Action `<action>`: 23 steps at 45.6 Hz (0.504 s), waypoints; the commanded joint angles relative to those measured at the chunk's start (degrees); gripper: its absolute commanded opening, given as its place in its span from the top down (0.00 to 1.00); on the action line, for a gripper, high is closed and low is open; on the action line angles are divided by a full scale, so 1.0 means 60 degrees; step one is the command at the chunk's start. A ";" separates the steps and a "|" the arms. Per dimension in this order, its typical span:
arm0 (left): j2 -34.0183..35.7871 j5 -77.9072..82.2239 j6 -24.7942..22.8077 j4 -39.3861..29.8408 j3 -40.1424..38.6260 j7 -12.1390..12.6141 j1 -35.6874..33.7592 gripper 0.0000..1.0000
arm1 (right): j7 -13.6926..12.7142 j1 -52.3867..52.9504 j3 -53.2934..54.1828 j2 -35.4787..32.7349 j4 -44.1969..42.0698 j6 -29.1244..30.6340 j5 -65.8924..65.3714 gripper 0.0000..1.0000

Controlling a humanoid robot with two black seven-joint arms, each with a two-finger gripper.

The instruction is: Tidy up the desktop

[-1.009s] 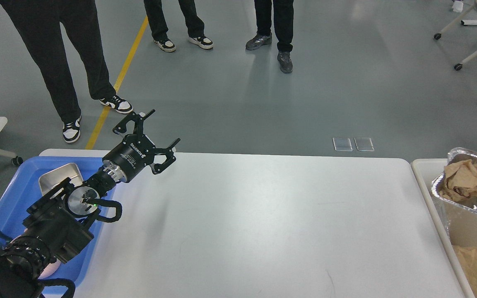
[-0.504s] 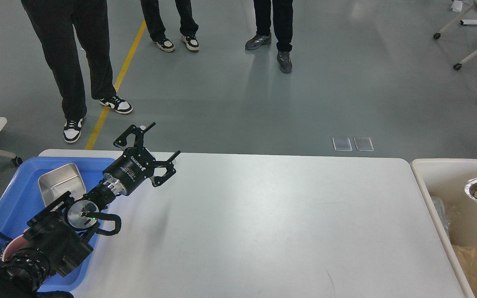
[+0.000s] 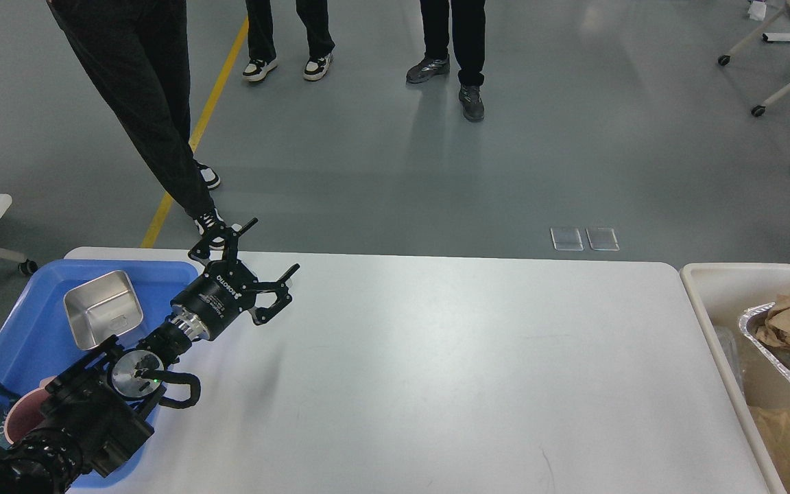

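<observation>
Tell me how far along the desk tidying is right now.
It looks nearly done. The desktop shows no loose items. A metal pan and cups sit in the blue tray; crumpled paper lies in a foil tray in the beige bin. The left tool hangs open, holding nothing. Nothing visible remains to clear.

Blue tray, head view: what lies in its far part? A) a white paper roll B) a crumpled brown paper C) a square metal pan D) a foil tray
C: a square metal pan sits empty in the far part of the blue tray, left of the left gripper, whose fingers are spread open.
</observation>
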 commanded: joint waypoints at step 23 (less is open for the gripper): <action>0.0147 0.0015 -0.0047 -0.0017 -0.0004 0.0011 0.0132 0.03 | 0.0403 0.1631 0.0147 -0.0049 0.0652 0.1173 0.0356 0.00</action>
